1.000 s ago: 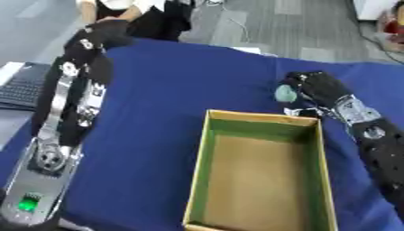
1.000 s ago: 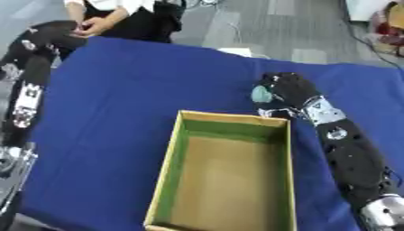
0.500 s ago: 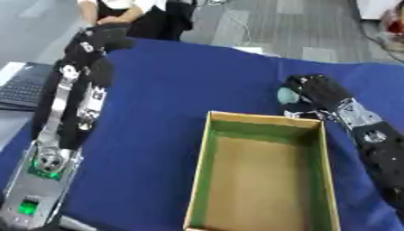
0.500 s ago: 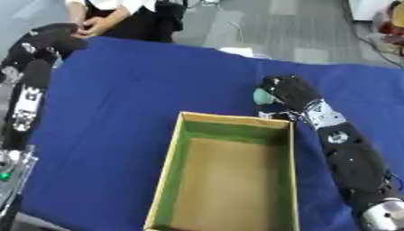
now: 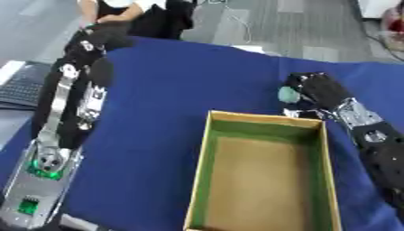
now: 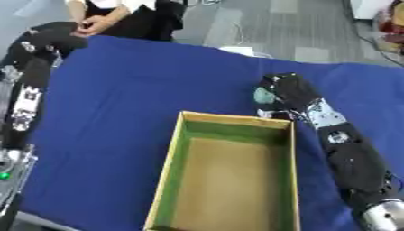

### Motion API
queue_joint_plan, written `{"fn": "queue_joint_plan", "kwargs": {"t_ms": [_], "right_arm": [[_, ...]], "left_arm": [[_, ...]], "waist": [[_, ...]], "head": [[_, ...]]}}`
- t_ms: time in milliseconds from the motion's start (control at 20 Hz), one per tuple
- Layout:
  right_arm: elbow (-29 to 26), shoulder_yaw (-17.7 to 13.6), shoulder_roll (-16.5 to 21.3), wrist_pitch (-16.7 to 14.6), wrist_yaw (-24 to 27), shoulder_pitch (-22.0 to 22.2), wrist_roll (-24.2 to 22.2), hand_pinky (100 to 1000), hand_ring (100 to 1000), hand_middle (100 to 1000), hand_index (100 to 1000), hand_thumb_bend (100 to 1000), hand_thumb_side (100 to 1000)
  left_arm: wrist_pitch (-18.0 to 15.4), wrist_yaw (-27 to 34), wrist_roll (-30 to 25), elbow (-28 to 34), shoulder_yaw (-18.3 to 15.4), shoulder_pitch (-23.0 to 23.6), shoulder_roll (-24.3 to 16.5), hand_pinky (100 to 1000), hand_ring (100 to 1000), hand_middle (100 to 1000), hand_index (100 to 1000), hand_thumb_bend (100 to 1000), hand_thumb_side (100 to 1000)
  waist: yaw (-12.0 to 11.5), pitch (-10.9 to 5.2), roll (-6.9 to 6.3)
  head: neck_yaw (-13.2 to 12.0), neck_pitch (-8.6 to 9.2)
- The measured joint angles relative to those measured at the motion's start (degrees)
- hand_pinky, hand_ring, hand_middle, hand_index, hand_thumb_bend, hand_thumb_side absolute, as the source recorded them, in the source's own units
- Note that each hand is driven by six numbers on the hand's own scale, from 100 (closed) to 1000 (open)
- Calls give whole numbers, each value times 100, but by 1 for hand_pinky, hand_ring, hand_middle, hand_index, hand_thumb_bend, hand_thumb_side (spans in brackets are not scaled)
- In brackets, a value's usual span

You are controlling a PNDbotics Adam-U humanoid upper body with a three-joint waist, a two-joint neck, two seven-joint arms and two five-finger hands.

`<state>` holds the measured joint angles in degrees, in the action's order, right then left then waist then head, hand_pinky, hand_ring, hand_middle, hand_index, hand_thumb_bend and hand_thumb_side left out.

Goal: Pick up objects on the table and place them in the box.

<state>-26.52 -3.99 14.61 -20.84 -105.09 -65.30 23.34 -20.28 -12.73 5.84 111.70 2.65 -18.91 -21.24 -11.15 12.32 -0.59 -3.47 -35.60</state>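
A small teal object (image 5: 287, 94) sits in my right hand (image 5: 322, 90), whose fingers are curled round it. The hand hovers just beyond the far right corner of the box (image 5: 263, 120), an open cardboard box with a yellow rim, green inner walls and a bare brown floor. The box stands on the blue table (image 5: 181, 85). My left arm stretches along the table's left side, and its hand (image 5: 106, 34) is at the far left corner, away from the box. The left hand's pose is too dark to read.
A dark keyboard (image 5: 19, 85) lies off the table's left edge. A white item (image 5: 249, 48) rests at the table's far edge. Grey floor lies beyond the table, and blue cloth shows left of the box.
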Motion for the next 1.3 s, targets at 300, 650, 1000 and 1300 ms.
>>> {"fn": "queue_joint_plan", "kwargs": {"t_ms": [300,650,1000,1300], "right_arm": [[5,-37,104,105,165,-18,-52,364,539,747,850,211,680],[3,-45,145,169,221,-40,-74,327,531,748,852,243,624],[1,-58,148,235,245,-67,-47,195,505,772,872,288,542],[0,-56,146,241,213,-74,-152,100,437,753,875,273,539]], "left_arm": [[-8,1,-11,29,1,-13,-2,841,720,827,862,289,906],[-7,3,-13,31,1,-53,-3,842,720,827,862,289,906],[-6,3,-15,32,1,-55,-3,842,720,828,862,288,907],[3,6,-28,32,1,-55,-3,842,720,828,863,287,907]], "waist": [[-59,62,47],[-91,103,75],[-133,135,100],[-133,137,100]], "head": [[2,92],[43,144],[44,184],[44,184]]}}
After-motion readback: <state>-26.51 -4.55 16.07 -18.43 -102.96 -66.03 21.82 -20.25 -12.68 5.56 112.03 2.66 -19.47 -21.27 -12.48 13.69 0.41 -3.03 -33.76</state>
